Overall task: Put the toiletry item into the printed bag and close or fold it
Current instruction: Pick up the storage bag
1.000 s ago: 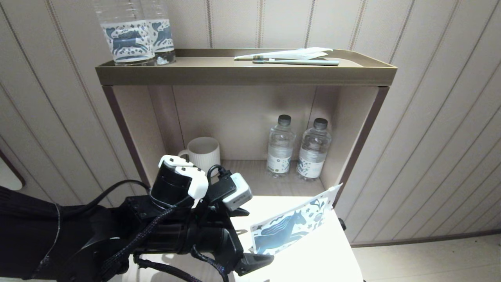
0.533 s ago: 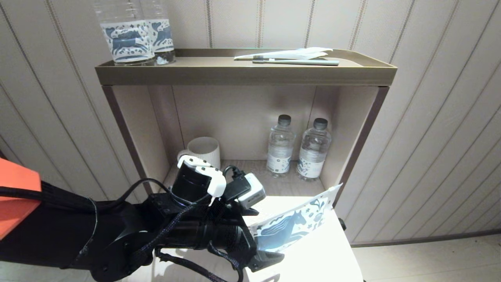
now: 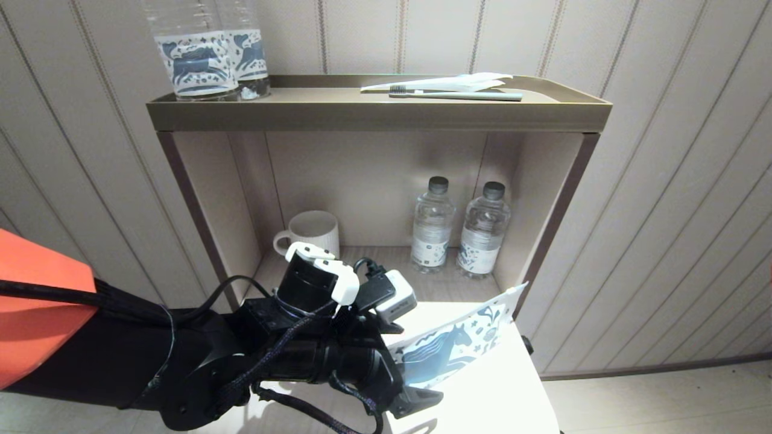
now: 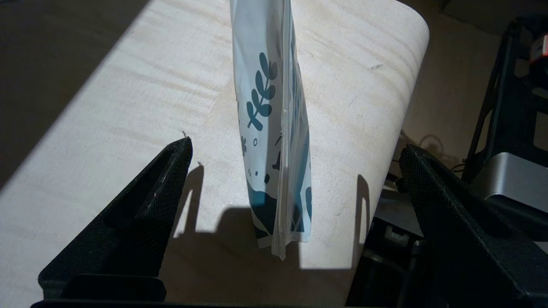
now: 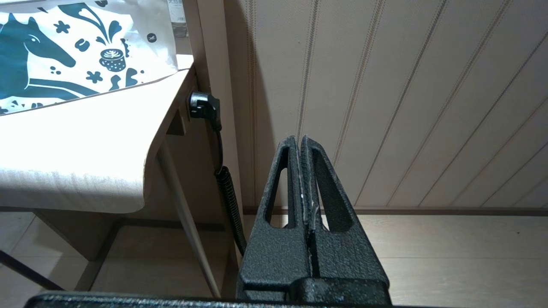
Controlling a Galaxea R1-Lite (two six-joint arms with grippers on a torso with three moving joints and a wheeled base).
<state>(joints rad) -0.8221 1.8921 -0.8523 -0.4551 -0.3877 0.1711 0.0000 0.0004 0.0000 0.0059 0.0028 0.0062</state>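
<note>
The printed bag (image 3: 449,352), white with a teal horse, stands on its long edge on the white table (image 3: 506,398), and its far end leans against the shelf unit's right wall. My left gripper (image 3: 411,364) is open at the bag's near end. In the left wrist view the bag (image 4: 274,128) runs edge-on between the two wide-apart fingers (image 4: 171,171), touching neither. A toothbrush (image 3: 458,95) lies on the top shelf. My right gripper (image 5: 299,141) is shut on nothing, low beside the table and out of the head view. The bag (image 5: 64,51) shows there on the table.
Two clear bottles with horse labels (image 3: 202,57) stand at the top shelf's left. A white wrapper (image 3: 464,81) lies behind the toothbrush. In the lower compartment are a white mug (image 3: 313,232) and two water bottles (image 3: 432,226). A black cable (image 5: 227,192) hangs by the table's side.
My left arm has moved right and forward, bringing its open fingers around the bag's near end. An orange sleeve has come into view at the left. The bag has not moved.
</note>
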